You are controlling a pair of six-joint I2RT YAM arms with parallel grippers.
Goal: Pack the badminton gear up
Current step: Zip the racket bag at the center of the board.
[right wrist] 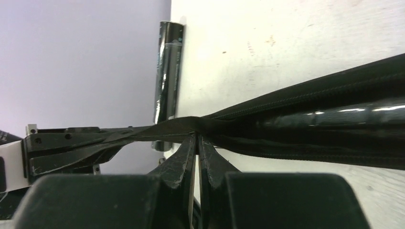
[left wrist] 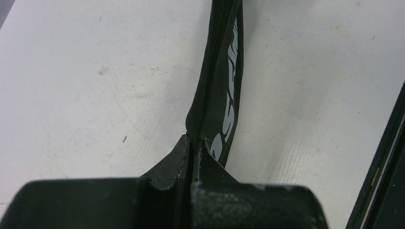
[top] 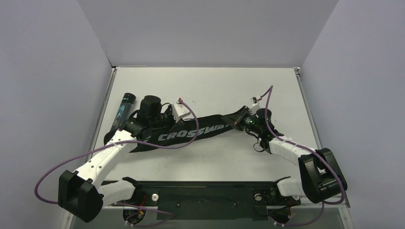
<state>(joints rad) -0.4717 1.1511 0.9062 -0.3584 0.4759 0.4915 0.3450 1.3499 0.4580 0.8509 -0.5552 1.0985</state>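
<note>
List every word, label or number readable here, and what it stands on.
"CROSSW", white letters on the black racket bag; the letters after that are lost in a fold.
Teal print on the black tube: too small to read.
White lettering in the left wrist view: too skewed to read.

matt blk cloth bag [top: 177, 136], glossy blk tube [top: 123, 110], scuffed matt white table [top: 215, 86]

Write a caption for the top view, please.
Left gripper and right gripper pinch the black bag on a white table, tube beside it.
</note>
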